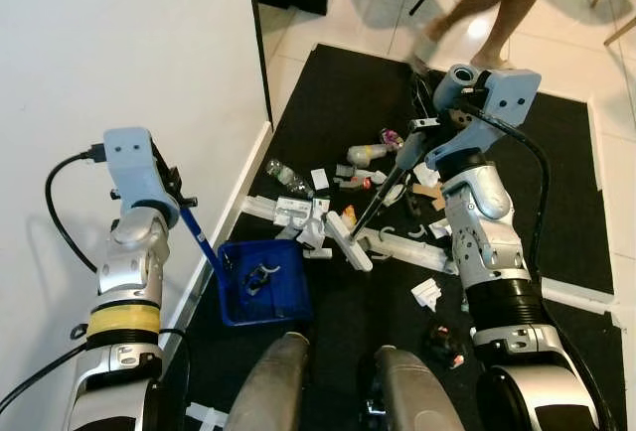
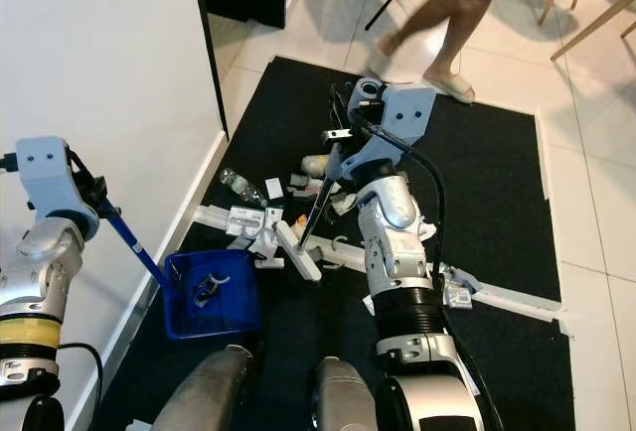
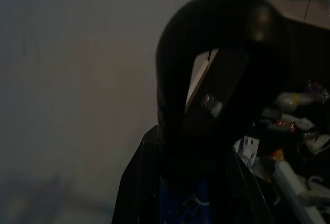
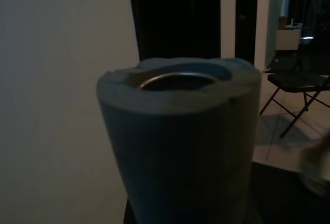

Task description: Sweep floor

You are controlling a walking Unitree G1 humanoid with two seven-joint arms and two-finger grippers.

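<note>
- On the left, we are holding the blue handle of the dustpan with our left gripper, which seems to be pinching the handle's upper end, though we cannot tell for certain how the fingers are sitting.
- The dustpan is resting on the black mat just beside the white wall, and a small grey piece is lying inside it (so we judge a little has been collected).
- In the middle, most of the mess is lying loose: a clear bottle, white strips and scraps, and another bottle are scattered beyond the pan, so we are reckoning the bulk of the sweeping is left.
- On the right, our right gripper is carrying the broom, its dark stick slanting down into the pile; the fingers are hidden, so we cannot tell their state.
- Beyond, a person's legs are crossing the tiles.
</note>
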